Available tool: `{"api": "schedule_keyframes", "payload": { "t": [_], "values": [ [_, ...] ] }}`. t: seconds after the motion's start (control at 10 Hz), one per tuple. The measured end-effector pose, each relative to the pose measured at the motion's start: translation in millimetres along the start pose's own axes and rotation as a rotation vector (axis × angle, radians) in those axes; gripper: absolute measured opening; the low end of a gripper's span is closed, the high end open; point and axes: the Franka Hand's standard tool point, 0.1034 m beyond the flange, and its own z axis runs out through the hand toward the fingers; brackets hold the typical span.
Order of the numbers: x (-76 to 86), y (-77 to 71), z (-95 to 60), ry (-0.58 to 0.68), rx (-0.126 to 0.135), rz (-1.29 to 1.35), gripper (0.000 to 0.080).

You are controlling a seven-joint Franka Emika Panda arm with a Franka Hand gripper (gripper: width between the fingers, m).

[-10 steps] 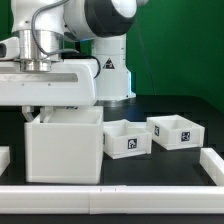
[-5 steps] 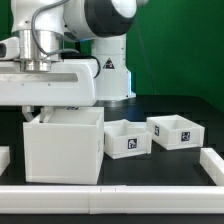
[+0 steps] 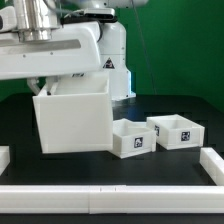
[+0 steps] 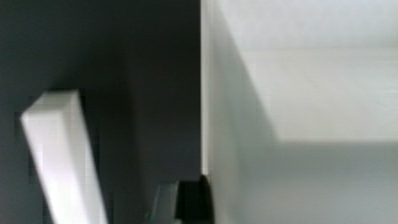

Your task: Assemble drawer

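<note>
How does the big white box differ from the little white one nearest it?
The large shell is far bigger than the small tray. The large shell hangs tilted, seemingly off the table; the small tray sits flat on it. The small tray shows a square tag in front; the large shell shows only part of one, at the back. Both are white boxes.

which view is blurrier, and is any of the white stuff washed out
Exterior view: even light, reasonably sharp; the shell and the tray next to it have clean edges, though their white faces look flat. Wrist view: out of focus, the shell's wall a pale blur with one soft shadow edge, a white strip fuzzy.
</note>
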Motion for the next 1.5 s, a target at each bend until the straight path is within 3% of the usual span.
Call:
{"api": "schedule_keyframes", "payload": {
  "t": [0.1, 0.3, 0.4, 0.6, 0.7, 0.8, 1.2, 1.3, 1.5],
  "values": [
    [2.6, -0.2, 3.7, -0.025, 0.008, -0.007, 0.0031],
    [-3.4, -10.1, 5.7, -0.186, 0.057, -0.005, 0.0031],
    [0.3, -6.8, -6.0, -0.286, 0.053, -0.008, 0.0031],
    [18.2, -8.5, -28.1, -0.474, 0.010, -0.052, 0.0031],
    [22.1, -16.7, -22.6, -0.572, -0.011, -0.071, 0.0031],
    [23.2, -26.2, -12.4, -0.651, -0.013, -0.066, 0.0031],
    [12.5, -32.9, -5.3, -0.912, 0.016, -0.036, 0.0031],
    [22.3, -31.5, -6.1, -0.991, -0.016, 0.035, 0.0031],
    [42.5, -10.6, -9.4, -0.976, -0.062, 0.061, 0.0031]
  ]
}}
